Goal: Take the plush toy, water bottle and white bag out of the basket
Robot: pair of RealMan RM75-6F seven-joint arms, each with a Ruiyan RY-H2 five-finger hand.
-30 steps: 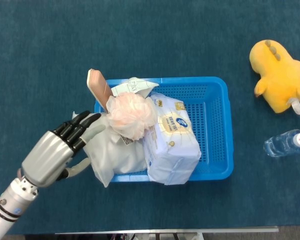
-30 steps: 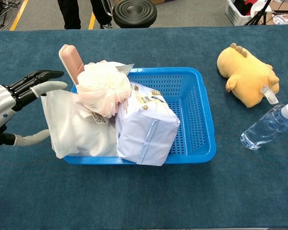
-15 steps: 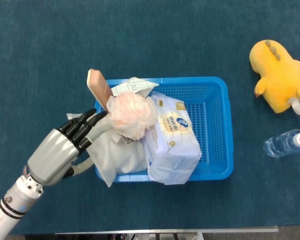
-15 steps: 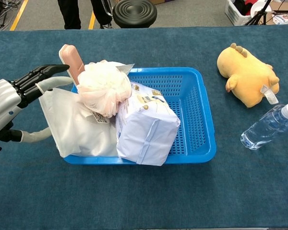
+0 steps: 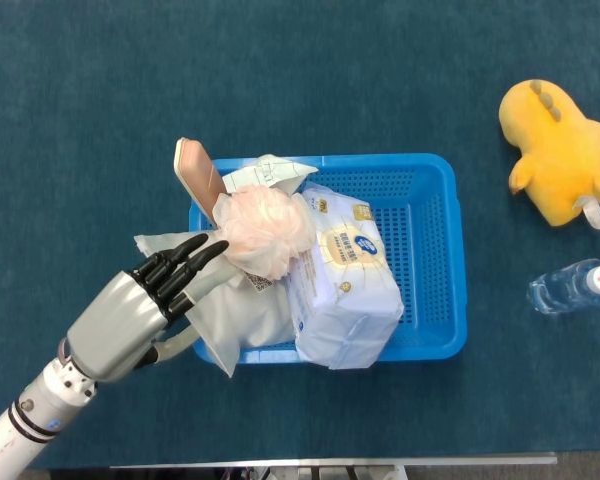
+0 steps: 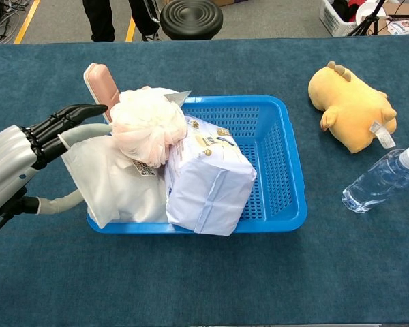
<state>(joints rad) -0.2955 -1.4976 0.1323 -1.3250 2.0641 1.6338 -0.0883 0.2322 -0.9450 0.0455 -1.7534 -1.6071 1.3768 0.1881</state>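
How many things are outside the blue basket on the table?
2: the plush toy at the far right and the water bottle just below it. None look hidden.

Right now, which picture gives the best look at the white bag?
The chest view: the white bag faces it, with its label showing. From the head view, the bag is partly covered by the left hand and pink puff.

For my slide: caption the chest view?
Left hand reaches the white bag in the basket; plush toy and bottle already out.

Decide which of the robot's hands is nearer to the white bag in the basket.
Left. The left hand is at the white bag, fingers over its top edge and thumb beneath, at the basket's left end. The right hand is out of both views.
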